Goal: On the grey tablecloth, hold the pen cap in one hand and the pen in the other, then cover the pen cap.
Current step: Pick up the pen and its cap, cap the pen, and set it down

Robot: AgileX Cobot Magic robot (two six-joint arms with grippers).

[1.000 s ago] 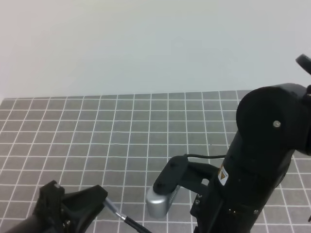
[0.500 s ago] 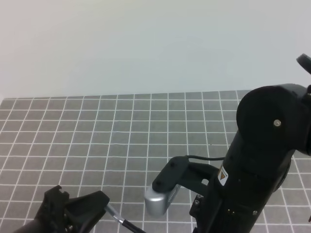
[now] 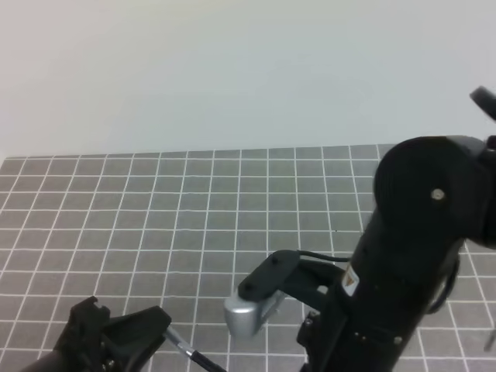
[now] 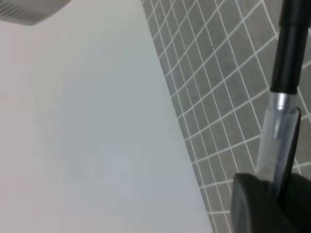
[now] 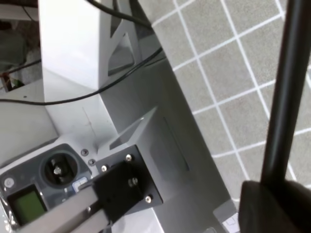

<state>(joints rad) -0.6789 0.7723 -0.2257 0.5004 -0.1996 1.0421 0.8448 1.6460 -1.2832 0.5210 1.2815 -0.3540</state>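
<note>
The flat grey checked tablecloth (image 3: 194, 201) looks matt and woven. Above it, the thin black pen (image 4: 290, 46) shows smooth, slightly glossy plastic, with a clear translucent section.

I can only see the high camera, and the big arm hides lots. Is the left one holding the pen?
Observer: Yes. The left wrist view shows the pen, a clear part and then black, clamped in the left jaws.
Operator: And the right one?
Observer: The right wrist view shows a long black stick in the right jaws.
Operator: Is that the cap?
Observer: I cannot tell. It runs off the top of that view.
</note>
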